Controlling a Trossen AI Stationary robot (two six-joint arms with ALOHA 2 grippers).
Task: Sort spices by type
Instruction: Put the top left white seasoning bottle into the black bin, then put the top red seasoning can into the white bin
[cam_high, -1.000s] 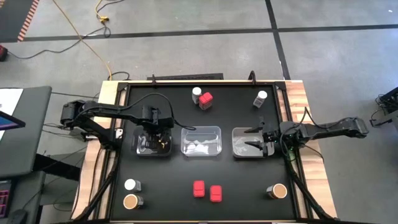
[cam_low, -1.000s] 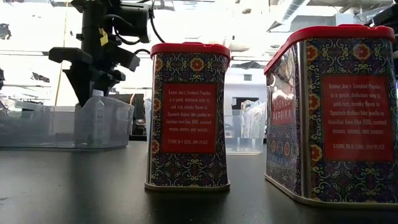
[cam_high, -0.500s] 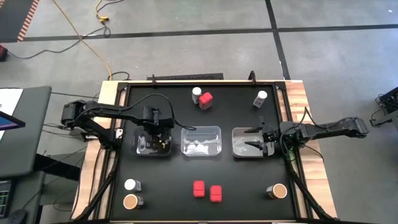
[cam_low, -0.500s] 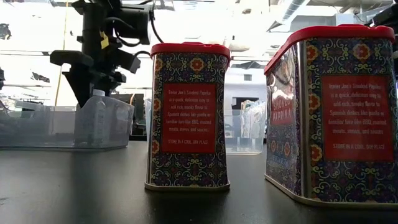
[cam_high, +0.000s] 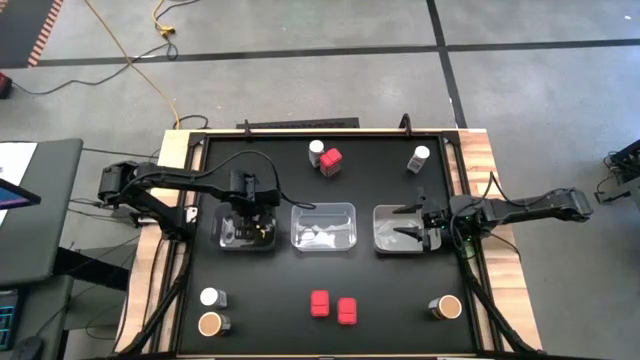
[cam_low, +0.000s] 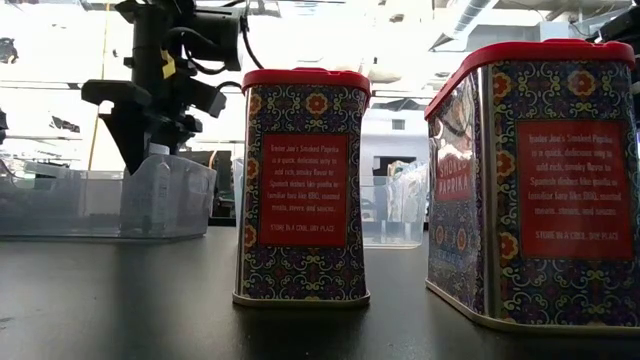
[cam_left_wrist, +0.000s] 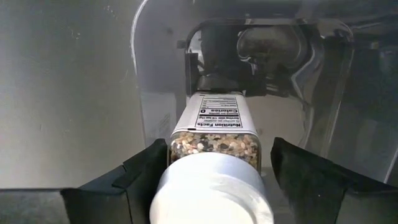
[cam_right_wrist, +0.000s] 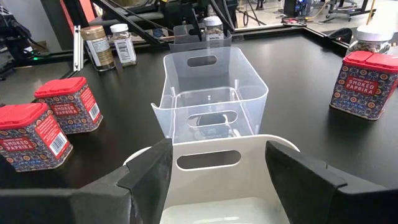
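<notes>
My left gripper has opened wider since a second ago; it has let go of the white-capped jar (cam_left_wrist: 214, 140) between its fingers, upright in the tray (cam_high: 247, 235); right gripper (cam_high: 408, 225) spread, idle

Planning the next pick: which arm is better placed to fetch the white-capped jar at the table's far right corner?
Right. The right gripper hangs open and empty over the right tray, on the same side as that jar. The left gripper is over the left tray, around another jar.
</notes>
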